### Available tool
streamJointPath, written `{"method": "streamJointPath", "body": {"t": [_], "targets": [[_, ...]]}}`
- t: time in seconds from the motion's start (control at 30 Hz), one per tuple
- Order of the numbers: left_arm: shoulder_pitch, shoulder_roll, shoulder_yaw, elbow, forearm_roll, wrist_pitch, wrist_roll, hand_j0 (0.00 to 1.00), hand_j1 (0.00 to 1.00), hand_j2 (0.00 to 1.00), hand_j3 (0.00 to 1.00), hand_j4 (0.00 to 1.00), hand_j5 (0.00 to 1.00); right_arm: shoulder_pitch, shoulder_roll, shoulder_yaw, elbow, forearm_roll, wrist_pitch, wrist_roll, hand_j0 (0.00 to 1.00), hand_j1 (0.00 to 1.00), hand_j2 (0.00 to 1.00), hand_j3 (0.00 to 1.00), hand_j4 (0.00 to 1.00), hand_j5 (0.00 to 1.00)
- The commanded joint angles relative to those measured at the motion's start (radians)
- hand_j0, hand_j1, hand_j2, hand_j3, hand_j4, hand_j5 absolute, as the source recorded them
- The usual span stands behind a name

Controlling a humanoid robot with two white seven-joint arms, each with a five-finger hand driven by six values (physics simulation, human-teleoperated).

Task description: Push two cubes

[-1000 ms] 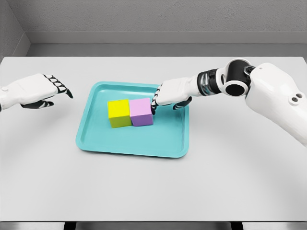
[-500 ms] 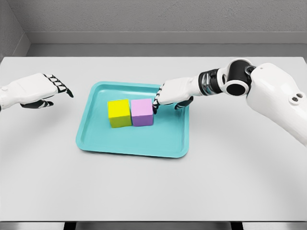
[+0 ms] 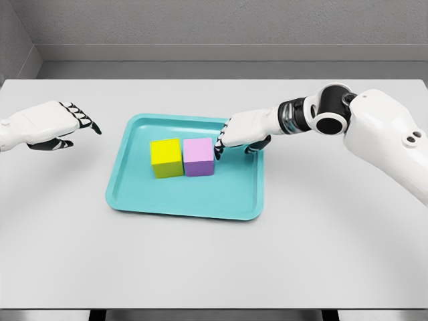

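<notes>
A yellow cube (image 3: 166, 158) and a purple cube (image 3: 198, 156) stand side by side, touching, inside a teal tray (image 3: 134, 195) in the head view. My right hand (image 3: 222, 142) reaches in from the right, fingers curled and holding nothing. Its fingertips (image 3: 218, 150) sit just right of the purple cube's right face, with a thin gap or barely touching. My left hand (image 3: 79, 120) hovers over the table left of the tray, fingers relaxed and holding nothing.
The tray lies on a white table (image 3: 214, 261) whose front edge runs along the bottom of the view. A grey wall (image 3: 214, 30) stands behind the table's far edge.
My right hand has drawn back slightly to the right, away from the purple cube. The purple cube has shifted slightly to the right; the yellow cube and the left hand stay about where they were.
</notes>
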Motion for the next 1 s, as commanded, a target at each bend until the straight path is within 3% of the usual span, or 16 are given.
{"method": "streamJointPath", "body": {"t": [0.0, 0.37, 0.5, 0.53, 0.63, 0.67, 0.7, 0.73, 0.83, 0.97], "targets": [[0.0, 0.001, 0.0, 0.0, 0.005, 0.002, 0.001, 0.71, 0.71, 0.71, 0.71, 0.71, 0.71, 0.0, 0.015, -0.001, -0.001, -0.004, 0.002, 0.0, 0.71, 0.71, 0.71, 0.71, 0.71, 0.71], [0.0, 0.001, 0.0, 0.002, 0.005, 0.002, 0.001, 0.71, 0.71, 0.71, 0.71, 0.71, 0.71, -0.006, 0.032, -0.003, 0.019, -0.003, 0.002, 0.0, 0.71, 0.71, 0.71, 0.71, 0.71, 0.71], [0.0, 0.001, 0.0, -0.001, 0.005, 0.002, 0.001, 0.71, 0.71, 0.71, 0.71, 0.71, 0.71, -0.008, -0.017, -0.016, 0.009, -0.003, 0.002, 0.0, 0.71, 0.71, 0.71, 0.71, 0.71, 0.71], [-0.002, 0.001, 0.0, -0.001, 0.006, 0.002, 0.001, 0.72, 0.72, 0.72, 0.72, 0.72, 0.72, -0.008, -0.054, -0.047, -0.017, -0.006, 0.002, 0.0, 0.71, 0.71, 0.71, 0.71, 0.71, 0.71], [0.0, 0.001, 0.005, 0.002, 0.034, 0.002, 0.001, 0.79, 0.79, 0.79, 0.79, 0.79, 0.79, 0.003, -0.258, -0.131, -0.246, -0.018, 0.002, 0.0, 0.73, 0.73, 0.73, 0.73, 0.73, 0.73], [0.0, 0.001, 0.007, 0.003, 0.034, 0.002, 0.001, 0.82, 0.82, 0.82, 0.82, 0.82, 0.82, 0.026, -0.35, -0.184, -0.324, -0.035, 0.002, 0.0, 0.8, 0.8, 0.8, 0.8, 0.8, 0.8], [0.0, 0.001, 0.007, 0.002, 0.049, 0.002, 0.002, 0.94, 0.94, 0.94, 0.94, 0.94, 0.94, 0.061, -0.432, -0.254, -0.387, -0.075, 0.002, 0.0, 0.97, 0.97, 0.97, 0.97, 0.97, 0.97], [0.0, 0.001, 0.007, 0.005, 0.071, 0.002, 0.004, 1.0, 1.0, 1.0, 1.0, 1.0, 1.0, 0.089, -0.498, -0.315, -0.404, -0.15, 0.002, 0.0, 1.0, 1.0, 1.0, 1.0, 1.0, 1.0], [0.002, 0.006, 0.007, 0.019, 0.083, 0.002, 0.004, 1.0, 1.0, 1.0, 1.0, 1.0, 1.0, 0.135, -0.614, -0.36, -0.395, -0.224, 0.002, 0.0, 1.0, 1.0, 1.0, 1.0, 1.0, 1.0], [0.014, 0.036, 0.005, 0.031, 0.082, 0.002, 0.004, 1.0, 1.0, 1.0, 1.0, 1.0, 1.0, 0.19, -0.636, -0.357, -0.353, -0.237, 0.002, 0.0, 1.0, 1.0, 1.0, 1.0, 1.0, 1.0]]}}
